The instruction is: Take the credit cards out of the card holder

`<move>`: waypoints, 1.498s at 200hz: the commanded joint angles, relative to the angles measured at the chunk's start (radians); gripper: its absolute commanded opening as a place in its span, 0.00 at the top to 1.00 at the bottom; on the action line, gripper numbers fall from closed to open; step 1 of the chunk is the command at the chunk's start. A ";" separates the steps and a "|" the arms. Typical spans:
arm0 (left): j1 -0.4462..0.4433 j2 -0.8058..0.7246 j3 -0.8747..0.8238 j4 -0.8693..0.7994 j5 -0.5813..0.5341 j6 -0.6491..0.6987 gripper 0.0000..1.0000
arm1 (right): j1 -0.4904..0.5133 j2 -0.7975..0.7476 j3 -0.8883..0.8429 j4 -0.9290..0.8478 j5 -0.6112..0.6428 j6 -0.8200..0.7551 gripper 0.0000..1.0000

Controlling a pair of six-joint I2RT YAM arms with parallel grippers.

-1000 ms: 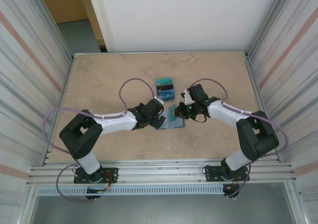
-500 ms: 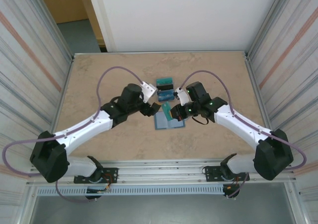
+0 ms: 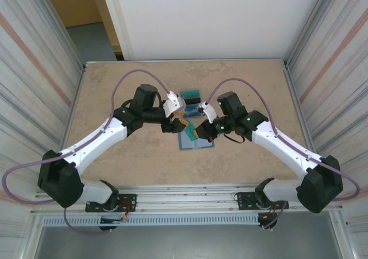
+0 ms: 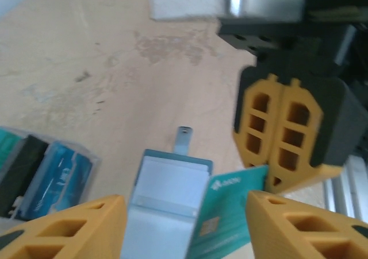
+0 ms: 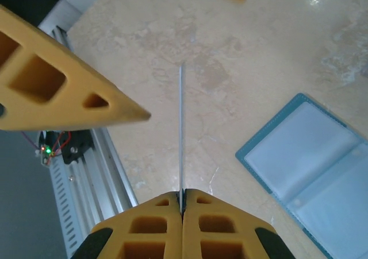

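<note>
"Right wrist view first: what of the teal credit card [image 5: 180, 127]?"
"Seen edge-on, pinched at its near end by the clenched right end effector [image 5: 181, 193]. It is held clear of the open card holder [image 5: 307, 155], which lies flat on the table [image 5: 241, 52] at 4 o'clock."
"And the left end effector [image 4: 184, 216]?"
"Released, fingers astride the card, contact not evident. Other credit cards [image 3: 190, 95] lie at 12 o'clock of the holder. Judgement: a handover. Left should close squarely on the flat faces before right lets go."
</note>
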 commanded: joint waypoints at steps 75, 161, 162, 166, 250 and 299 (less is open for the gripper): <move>0.001 0.038 0.067 -0.171 0.198 0.129 1.00 | -0.013 -0.034 0.046 -0.022 -0.048 -0.054 0.99; 0.004 -0.187 -0.185 0.321 0.050 -0.249 1.00 | -0.163 -0.243 -0.249 0.417 -0.100 0.229 0.35; 0.004 -0.190 -0.191 0.334 0.047 -0.259 1.00 | -0.165 -0.245 -0.255 0.429 -0.102 0.235 0.35; 0.003 -0.203 -0.213 0.373 0.038 -0.300 1.00 | -0.170 -0.252 -0.273 0.475 -0.113 0.260 0.34; 0.004 -0.257 -0.414 0.881 -0.059 -0.798 1.00 | -0.156 -0.149 -0.355 0.959 -0.249 0.500 0.29; 0.003 -0.244 -0.442 0.978 -0.050 -0.889 1.00 | -0.135 -0.089 -0.303 1.022 -0.302 0.517 0.40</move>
